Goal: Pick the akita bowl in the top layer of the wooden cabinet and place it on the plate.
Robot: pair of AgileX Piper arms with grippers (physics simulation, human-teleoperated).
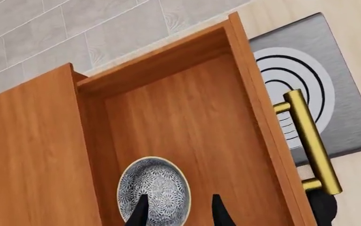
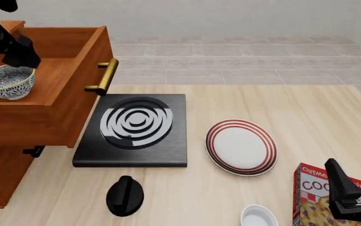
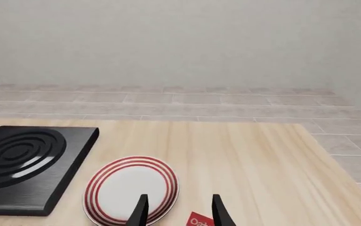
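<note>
- The wooden cabinet (image 2: 4,160) is standing at the surface's (image 2: 243,101) far left, and I am seeing its top layer (image 2: 54,110) hanging pulled out over the black stove's (image 2: 133,136) edge.
- The plate (image 2: 241,147) is lying just right of the stove (nothing is on it).
- The akita bowl (image 2: 5,82) is sitting upright inside the top layer.
- My left tool (image 1: 179,212) is hovering open, its fingers still above the bowl's right rim.
- My right tool (image 3: 179,212) is waiting open above an oatmeal box (image 2: 321,197).
</note>
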